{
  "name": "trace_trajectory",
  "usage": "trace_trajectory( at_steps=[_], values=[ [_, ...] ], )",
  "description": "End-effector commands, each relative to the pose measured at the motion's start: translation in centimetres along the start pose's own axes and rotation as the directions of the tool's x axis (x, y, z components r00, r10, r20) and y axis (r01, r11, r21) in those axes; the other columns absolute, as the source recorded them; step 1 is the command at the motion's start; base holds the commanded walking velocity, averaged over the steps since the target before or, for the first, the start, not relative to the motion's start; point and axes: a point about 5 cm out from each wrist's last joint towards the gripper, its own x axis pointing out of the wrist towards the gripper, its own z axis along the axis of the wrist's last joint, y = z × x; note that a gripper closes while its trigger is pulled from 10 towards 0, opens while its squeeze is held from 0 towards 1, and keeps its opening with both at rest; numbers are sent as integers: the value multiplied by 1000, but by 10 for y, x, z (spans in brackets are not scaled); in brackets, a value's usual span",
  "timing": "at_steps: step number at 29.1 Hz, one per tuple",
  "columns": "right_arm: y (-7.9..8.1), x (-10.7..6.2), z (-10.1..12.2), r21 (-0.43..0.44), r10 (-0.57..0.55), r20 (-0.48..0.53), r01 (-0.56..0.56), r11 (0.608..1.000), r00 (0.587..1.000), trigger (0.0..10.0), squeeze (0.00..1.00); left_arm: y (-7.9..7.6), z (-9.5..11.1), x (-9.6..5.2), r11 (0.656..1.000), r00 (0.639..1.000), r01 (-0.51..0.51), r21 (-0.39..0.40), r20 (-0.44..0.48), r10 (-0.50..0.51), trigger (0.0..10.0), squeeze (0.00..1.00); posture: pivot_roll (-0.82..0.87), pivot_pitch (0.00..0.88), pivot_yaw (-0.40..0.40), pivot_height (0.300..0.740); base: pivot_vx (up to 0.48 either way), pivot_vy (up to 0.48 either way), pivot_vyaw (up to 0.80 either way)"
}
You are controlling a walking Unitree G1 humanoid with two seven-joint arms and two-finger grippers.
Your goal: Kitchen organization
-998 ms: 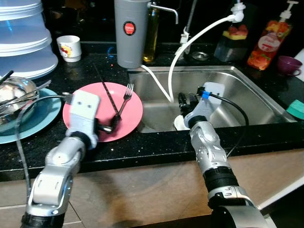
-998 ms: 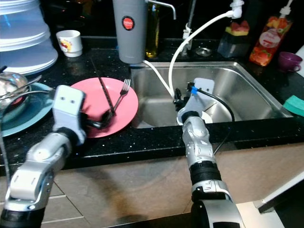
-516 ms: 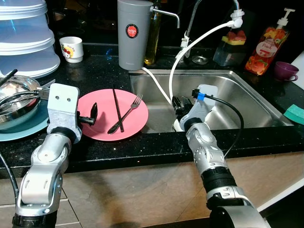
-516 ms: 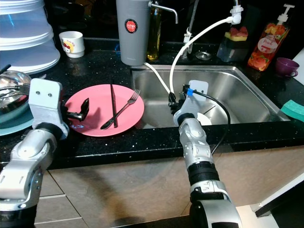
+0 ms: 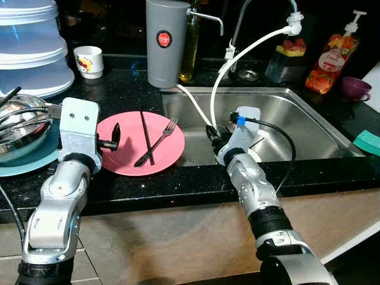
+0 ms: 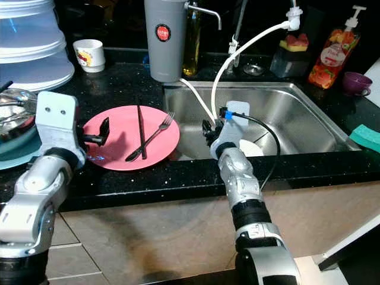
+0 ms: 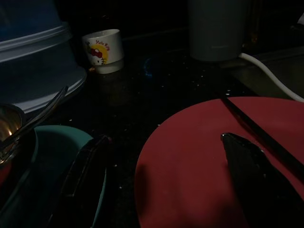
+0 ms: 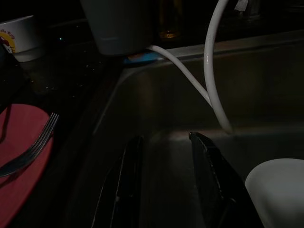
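Observation:
A pink plate (image 5: 127,155) lies on the black counter left of the sink. On it rest a fork (image 5: 165,132) and a black chopstick (image 5: 145,132), crossing near the plate's front. My left gripper (image 5: 113,139) hovers at the plate's left edge, open and holding nothing; one finger (image 7: 251,171) is over the plate, the other finger (image 7: 80,168) over the teal plate's rim. My right gripper (image 5: 213,134) is open inside the steel sink (image 5: 297,107), near its left wall, beside a white dish (image 8: 278,190) on the sink floor.
A teal plate (image 5: 27,163) with a metal bowl (image 5: 18,122) and utensils sits at the far left, in front of stacked clear containers (image 5: 29,53). Behind stand a white cup (image 5: 87,61), a grey jug (image 5: 164,41), a white hose (image 5: 219,83), a soap bottle (image 5: 329,56), a purple cup (image 5: 354,88).
A second ago my left gripper was at the fork and chopstick on the plate; it has since drawn back to the plate's left edge. My right gripper has shifted left in the sink.

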Motion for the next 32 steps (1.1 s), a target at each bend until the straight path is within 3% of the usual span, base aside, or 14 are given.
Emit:
trace_trajectory(
  at_steps=[1, 15, 17, 23, 32],
  values=[
    [0, -1, -8, 9, -1, -41, 1, 1000, 999, 10000, 0, -3, -2, 1, 1000, 1000, 1, 7, -20, -1, 10000, 0, 176, 60, -90, 740, 0, -352, 0],
    [0, 1, -4, 3, 10, -43, -10, 1000, 999, 10000, 0, -4, 3, 2, 1000, 1000, -17, -14, -3, 17, 10000, 0, 170, 55, -106, 740, 0, -428, 0],
    [1, 2, -4, 2, 12, -44, -12, 1000, 999, 10000, 0, -3, 3, 2, 998, 1000, -32, -58, 0, 32, 10000, 0, 170, 55, -108, 740, 0, 0, 0],
    [2, 3, -3, 0, 24, -47, -24, 1000, 999, 10000, 0, -1, 5, -1, 995, 999, -53, -81, 0, 54, 10000, 0, 170, 55, -125, 740, 0, 0, 0],
    [9, 7, -2, 3, 54, -51, -54, 999, 997, 10000, 0, 3, 10, -7, 993, 996, -83, -85, 13, 84, 10000, 0, 180, 57, -146, 740, 0, 447, 0]
  ],
)
